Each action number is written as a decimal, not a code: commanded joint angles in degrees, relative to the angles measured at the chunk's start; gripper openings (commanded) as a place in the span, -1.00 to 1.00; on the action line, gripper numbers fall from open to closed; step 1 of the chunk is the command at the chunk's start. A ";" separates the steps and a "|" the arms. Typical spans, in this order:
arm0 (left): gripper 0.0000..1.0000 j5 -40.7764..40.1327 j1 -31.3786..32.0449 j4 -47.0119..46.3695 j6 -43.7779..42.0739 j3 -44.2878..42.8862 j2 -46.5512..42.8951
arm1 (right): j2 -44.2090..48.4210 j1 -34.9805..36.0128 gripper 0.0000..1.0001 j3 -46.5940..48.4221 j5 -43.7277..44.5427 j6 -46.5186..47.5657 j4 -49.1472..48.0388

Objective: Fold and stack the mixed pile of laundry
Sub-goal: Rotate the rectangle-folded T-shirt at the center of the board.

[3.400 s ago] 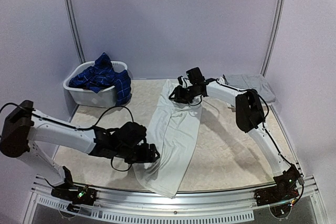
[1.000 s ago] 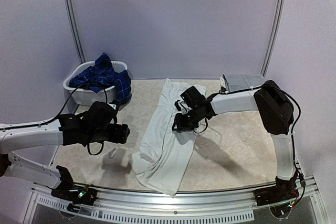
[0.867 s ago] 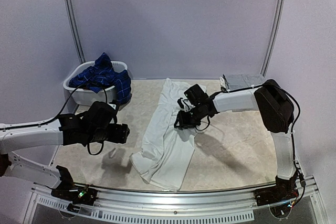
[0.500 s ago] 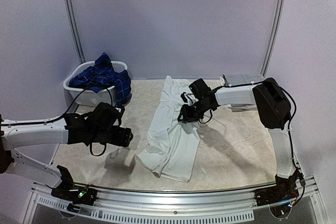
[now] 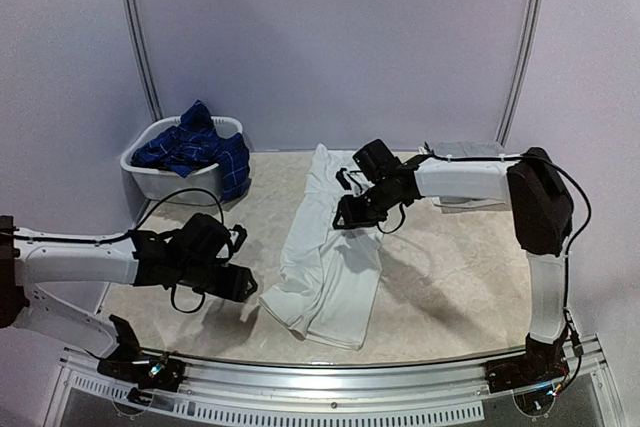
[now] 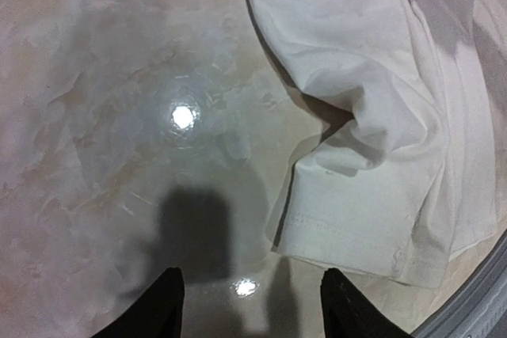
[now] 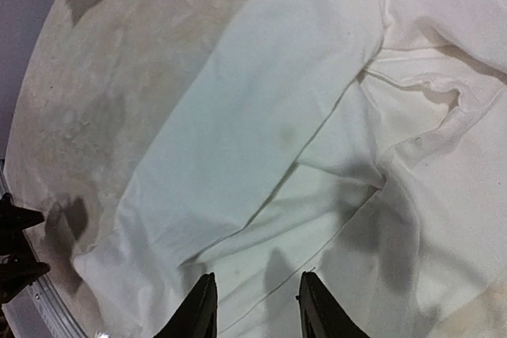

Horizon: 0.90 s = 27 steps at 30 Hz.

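A: Shifted since earlier: white trousers (image 5: 330,267), pulled farther up the counter (image 5: 450,277) from its near edge.
B: Jaws?
A: Left gripper (image 6: 252,306), right gripper (image 7: 255,306): both spread, empty.
B: Basket (image 5: 165,185)?
A: Holds navy plaid shirt (image 5: 190,147), overhanging rim.

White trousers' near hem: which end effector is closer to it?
Left. The left end effector is beside the hem; the right end effector is over the trousers farther back.
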State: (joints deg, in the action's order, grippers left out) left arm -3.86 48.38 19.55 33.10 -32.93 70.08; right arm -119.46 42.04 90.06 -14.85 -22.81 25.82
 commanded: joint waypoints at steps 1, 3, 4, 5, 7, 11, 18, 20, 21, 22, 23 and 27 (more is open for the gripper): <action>0.14 3.32 0.22 -9.29 0.62 0.71 4.16 | 9.09 1.94 -0.26 -4.41 4.31 -1.17 0.39; 0.11 4.94 0.22 -11.79 0.46 0.22 6.86 | 12.55 2.80 -0.26 -7.42 5.96 -1.80 0.36; 0.09 5.55 0.22 -12.61 0.42 -0.11 8.42 | 13.63 3.22 -0.26 -9.22 6.68 -2.13 -0.06; 0.07 6.28 0.22 -13.47 0.29 -0.50 9.88 | 15.71 3.52 -0.25 -11.31 7.26 -2.68 -0.64; 0.02 7.25 0.31 -14.92 0.21 -1.03 12.73 | 18.52 3.90 -0.25 -15.40 8.28 -3.61 -1.88; -0.11 7.75 0.44 -15.45 0.20 -2.15 17.17 | 23.88 4.24 -0.25 -21.98 10.05 -5.47 -3.16; -0.84 7.98 3.55 -14.15 2.00 -2.08 18.22 | 31.13 6.08 -0.24 -29.18 13.57 -8.32 -1.75; -1.00 7.46 4.70 -14.09 3.21 -1.17 17.59 | 33.82 7.64 -0.17 -31.12 15.50 -10.08 -1.69; -1.00 7.15 5.30 -14.10 3.68 -0.71 17.38 | 34.70 8.79 -0.13 -32.16 17.01 -10.86 -1.74; -1.00 6.70 5.82 -14.10 4.21 -0.20 16.93 | 36.17 10.02 -0.07 -33.40 17.73 -12.13 -1.92; -1.00 6.04 6.45 -14.02 5.16 0.23 16.09 | 37.00 11.30 -0.02 -34.81 18.11 -12.93 -2.24; -1.00 4.05 9.29 -12.14 7.74 1.31 12.88 | 40.05 14.53 0.12 -40.34 16.92 -17.50 -3.68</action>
State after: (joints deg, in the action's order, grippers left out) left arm 2.24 54.63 4.43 37.67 -33.41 86.00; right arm -81.93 53.76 54.43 0.60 -34.76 22.70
